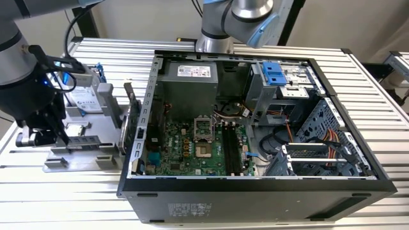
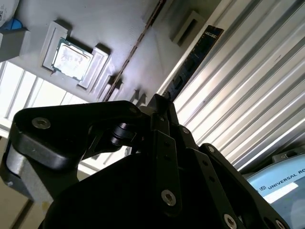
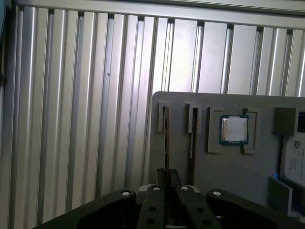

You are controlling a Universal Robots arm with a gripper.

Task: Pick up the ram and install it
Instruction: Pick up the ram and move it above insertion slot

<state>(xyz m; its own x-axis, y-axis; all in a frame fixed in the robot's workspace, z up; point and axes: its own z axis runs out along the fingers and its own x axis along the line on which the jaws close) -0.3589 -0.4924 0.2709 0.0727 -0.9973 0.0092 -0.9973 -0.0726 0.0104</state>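
The ram is a thin dark stick held on edge above the grey holder plate, at the exterior view's left. My gripper holds one end of it. In both wrist views the two black fingers are pressed together on the stick's thin edge: the gripper holds the ram clear of its slot, and the ram runs away from the gripper along the plate's edge. The open computer case lies beside the holder, with its black memory slots on the green motherboard.
A small square silver CPU chip sits in a pocket of the holder plate near the ram. A hard drive stands at the plate's far end. The case's metal wall rises between holder and motherboard. Ribbed aluminium table surrounds everything.
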